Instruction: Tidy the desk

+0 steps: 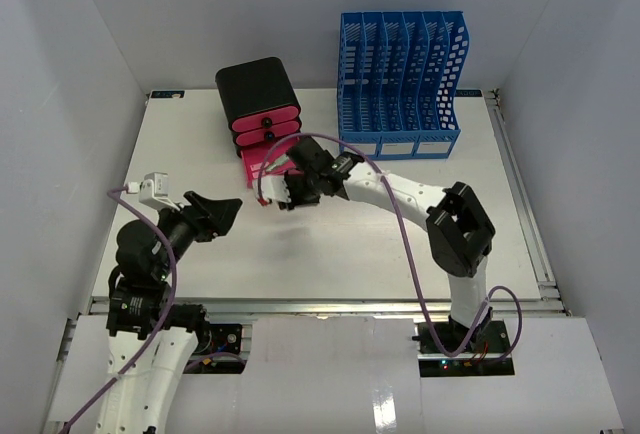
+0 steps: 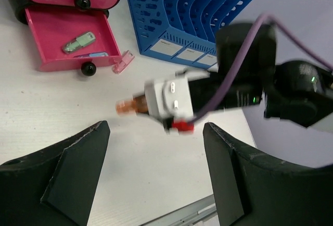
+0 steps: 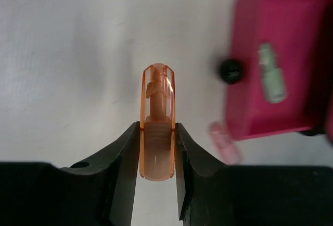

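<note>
1. Table (image 1: 320, 264): white surface spanning the enclosure ahead of both arm bases.
2. Blue file rack (image 1: 400, 84): far edge, toward the right corner.
3. Black drawer box (image 1: 257, 94): far edge, left of the rack; its bottom pink drawer (image 2: 67, 64) stands open.
4. Left gripper (image 1: 225, 211): jaws wide, holding nothing, near the left edge.
5. Right gripper (image 3: 156, 127): clamped on an orange translucent piece (image 3: 157, 98), before the open drawer.
6. Pink piece (image 2: 123, 62): on the table, beside the drawer's front corner.
</note>
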